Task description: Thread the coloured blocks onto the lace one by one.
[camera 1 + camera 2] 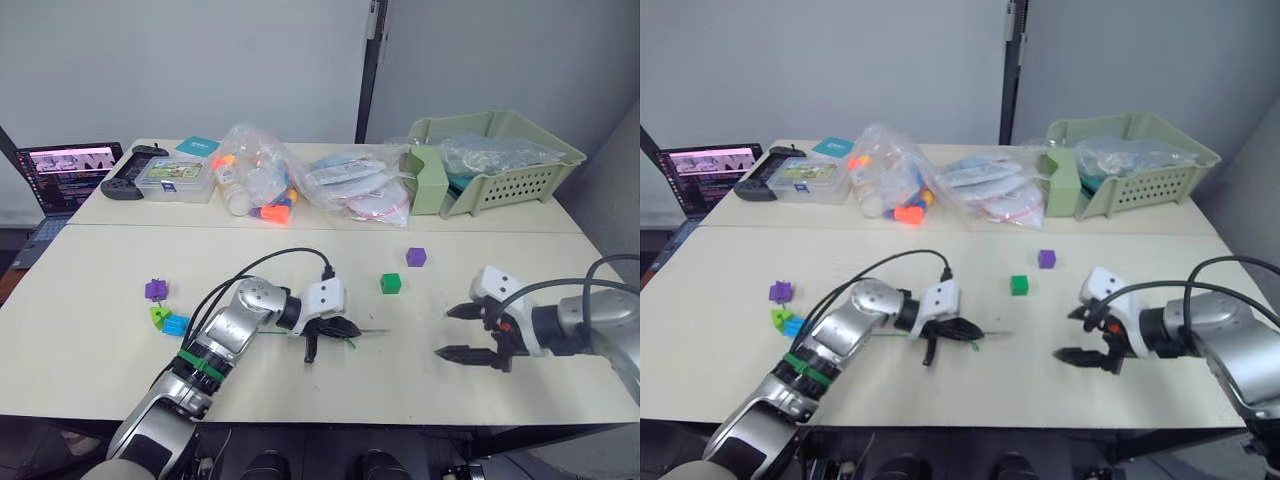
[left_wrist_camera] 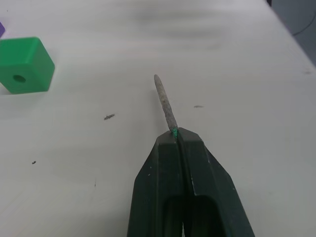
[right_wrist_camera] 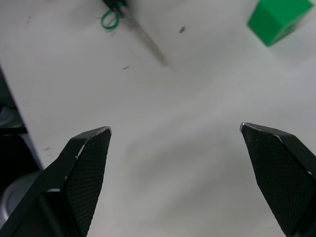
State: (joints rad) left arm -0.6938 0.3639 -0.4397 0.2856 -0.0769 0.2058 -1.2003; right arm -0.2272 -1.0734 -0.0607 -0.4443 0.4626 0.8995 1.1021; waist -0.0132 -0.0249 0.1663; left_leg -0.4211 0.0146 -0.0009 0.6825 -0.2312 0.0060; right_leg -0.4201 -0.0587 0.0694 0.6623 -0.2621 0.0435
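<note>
The left claw point(image 1: 345, 330) rests low on the pale counter point(image 1: 100, 300), its two black fingers pressed together on the lace point(image 2: 166, 104). The lace's stiff grey tip sticks out past the fingertips and points toward the right claw, and a little green cord shows at the pinch. A small green loop of the lace point(image 3: 109, 19) lies on the counter just beside the left claw.

The dark green block point(image 1: 390, 284) sits on the counter beyond the lace tip, apart from it, with its hole visible in the left wrist view point(image 2: 19, 78). One purple block point(image 1: 416, 257) stands a little farther back than the dark green block and toward the right claw's side. The other three blocks are clustered well away from the dark green block, on the far side of the left arm: a second purple block point(image 1: 155, 290), with a lime green block point(image 1: 158, 317) and a blue block point(image 1: 177, 325) touching each other just nearer the robot.

The right claw point(image 1: 462, 331) hovers near the counter on the opposite side of the dark green block from the cluster. Its fingers point(image 3: 89, 168) are spread wide with nothing between them.
</note>
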